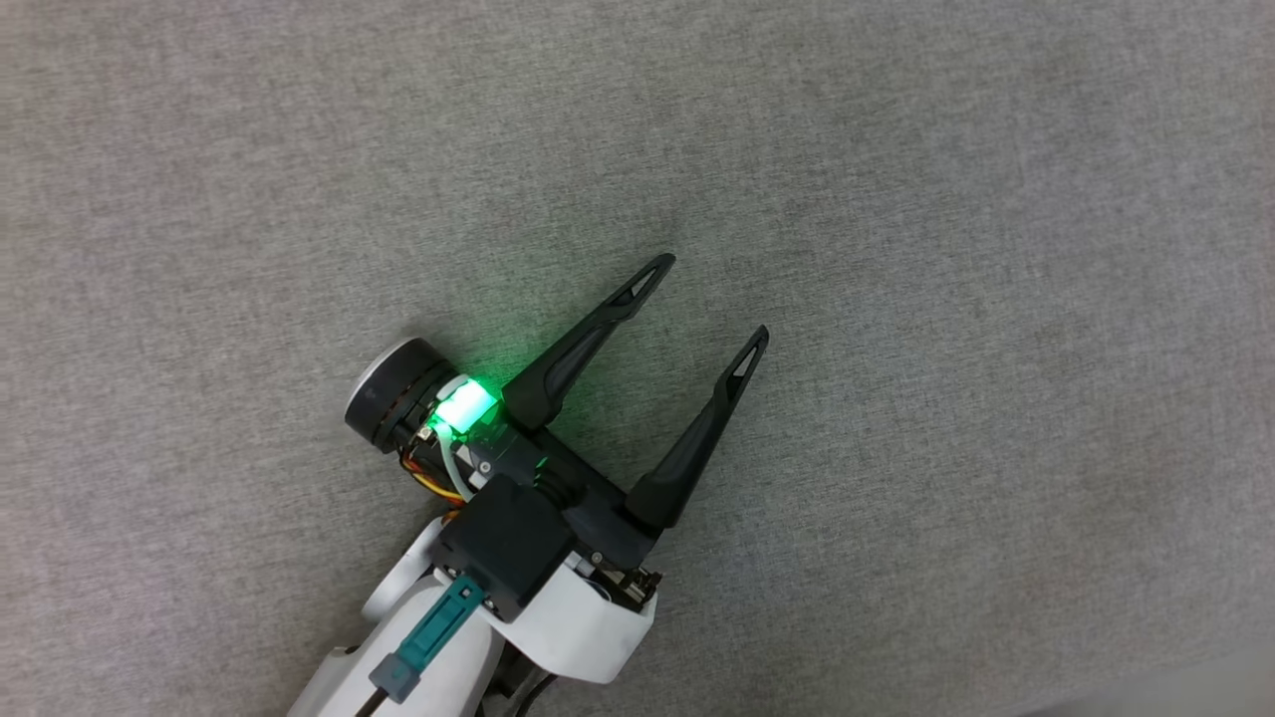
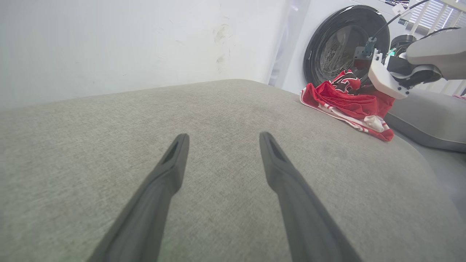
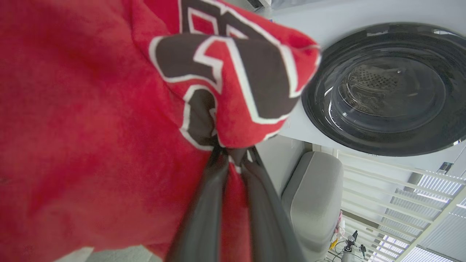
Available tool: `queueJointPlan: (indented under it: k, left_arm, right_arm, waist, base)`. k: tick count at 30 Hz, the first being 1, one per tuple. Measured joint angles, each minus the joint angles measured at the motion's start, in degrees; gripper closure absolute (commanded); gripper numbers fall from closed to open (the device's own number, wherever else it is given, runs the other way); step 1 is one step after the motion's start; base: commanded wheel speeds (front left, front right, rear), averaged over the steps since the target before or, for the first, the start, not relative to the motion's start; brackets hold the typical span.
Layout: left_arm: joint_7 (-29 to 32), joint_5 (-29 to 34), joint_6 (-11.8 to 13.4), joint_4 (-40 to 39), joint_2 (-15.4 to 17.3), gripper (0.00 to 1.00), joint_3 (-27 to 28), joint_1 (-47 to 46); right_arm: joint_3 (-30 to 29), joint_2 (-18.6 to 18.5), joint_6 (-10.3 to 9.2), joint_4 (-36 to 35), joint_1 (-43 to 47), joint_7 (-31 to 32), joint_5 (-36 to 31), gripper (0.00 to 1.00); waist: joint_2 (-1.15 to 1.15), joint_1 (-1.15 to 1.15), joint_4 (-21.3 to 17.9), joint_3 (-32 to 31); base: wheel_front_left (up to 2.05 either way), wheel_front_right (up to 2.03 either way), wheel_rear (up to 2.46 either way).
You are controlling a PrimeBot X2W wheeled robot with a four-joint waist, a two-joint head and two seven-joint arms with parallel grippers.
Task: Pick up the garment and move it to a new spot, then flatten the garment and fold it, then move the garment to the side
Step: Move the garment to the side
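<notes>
Red garment [image 2: 346, 103]: crumpled heap at the far right edge of the grey fabric cushion [image 2: 218, 109], its printed part raised above the rest; red-and-white striped trim runs along its near side.
Right claw [image 3: 235, 151]: narrow, pinched on a fold of the garment's black-and-white print; red cloth covers the left of its wrist view.
Left claw [image 1: 712, 297]: wide, fingers spread over bare cushion, well apart from the garment.
Green light [image 1: 466, 408]: glowing on the left wrist.
Right arm [image 2: 429, 54]: pale, reaching over the garment from the right of the left wrist view.
Washing machine [image 2: 342, 47]: white, with a dark round door, just behind the garment.
Second grey cushion [image 2: 429, 116]: beside the first, beyond the garment.
Wall [image 2: 109, 43]: plain white, behind the cushion.
Between left claw and garment: bare grey fabric.
</notes>
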Motion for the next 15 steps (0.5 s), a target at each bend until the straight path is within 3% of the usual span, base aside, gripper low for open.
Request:
queueJointPlan:
  k: [1, 3, 11, 15]
  left_arm:
    - [-0.01, -0.11, 0.0, 0.14, -0.02, 0.0, 0.03, -0.01]
    - [-0.01, -0.24, 0.0, 0.48, -0.25, 0.0, 0.23, -0.01]
    - [0.02, -1.3, 0.0, 1.21, -1.81, 0.0, 2.94, 1.77]
    - [0.02, -2.2, 0.07, 1.14, -3.37, 0.0, 7.3, 4.59]
  right_arm:
    - [-0.63, 0.26, 0.0, 0.52, -0.06, -0.56, -0.42, 1.0]
    - [-1.81, 0.86, 0.0, 1.53, -0.32, -1.23, -1.66, 0.0]
    - [-3.86, 2.78, -0.01, 0.89, -1.76, -5.69, -3.74, 0.0]
    - [-5.3, 5.58, -0.01, -2.67, -2.76, -9.78, -3.27, 0.0]
  waist:
    - [0.0, 0.0, 0.17, -0.12]
    - [0.0, 0.0, 0.48, -0.6]
    - [0.0, 0.0, 1.28, -4.84]
    - [0.0, 0.0, 1.77, -9.03]
  base:
    - [0.0, 0.0, 0.0]
    - [0.0, 0.0, 0.0]
    - [0.0, 0.0, 0.0]
    - [0.0, 0.0, 0.0]
